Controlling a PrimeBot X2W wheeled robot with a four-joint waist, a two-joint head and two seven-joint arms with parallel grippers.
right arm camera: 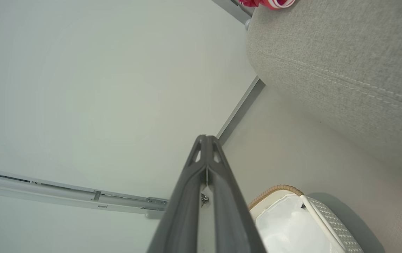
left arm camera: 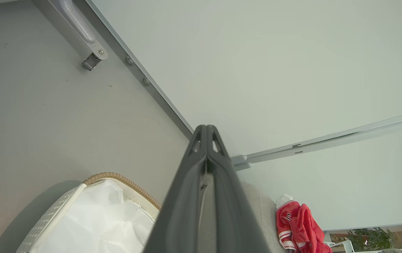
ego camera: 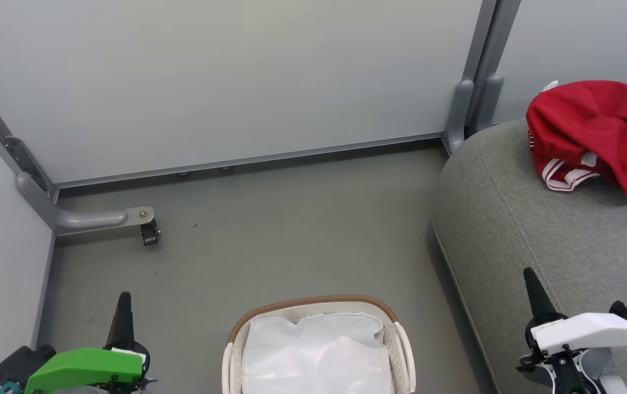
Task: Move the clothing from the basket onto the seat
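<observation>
**Head view, read left to right.**

- **Near left:** the left gripper [ego camera: 124, 300], green-cased at the wrist, points up and away over the grey floor [ego camera: 291, 219]. Its two dark fingers are pressed together on nothing, and the left wrist view confirms the closed, empty tips.
- **Far left:** a grey support foot [ego camera: 88, 219] with a small caster [ego camera: 150, 234] braces the pale partition wall [ego camera: 236, 82] that closes off the far side.
- **Near centre:** the laundry basket [ego camera: 313, 301] stands on the floor between the two arms, within reach of either.
  - Inside it the white liner cloth [ego camera: 313, 350] lies crumpled.
  - No red fabric is visible in the part of the interior on view, though the nearest portion is cut off by the picture's edge.
- **Right:** the seat [ego camera: 532, 230], a grey upholstered cushion with a stitched seam, stands just beside the basket, which keeps the transfer path short.
- **Far right, on top of the seat:** the clothing [ego camera: 598, 131] is a heap of red jersey fabric with white striped trim. It lies well apart from the basket and back from the cushion's rounded edge, so it is unlikely to slide off.
- **Near right:** the right gripper [ego camera: 528, 273], white-cased, is held over the seat's near part, fingers likewise closed and empty.

**Judgement:** the transfer appears not yet done, with both arms in a neutral pose at the near corners.
</observation>
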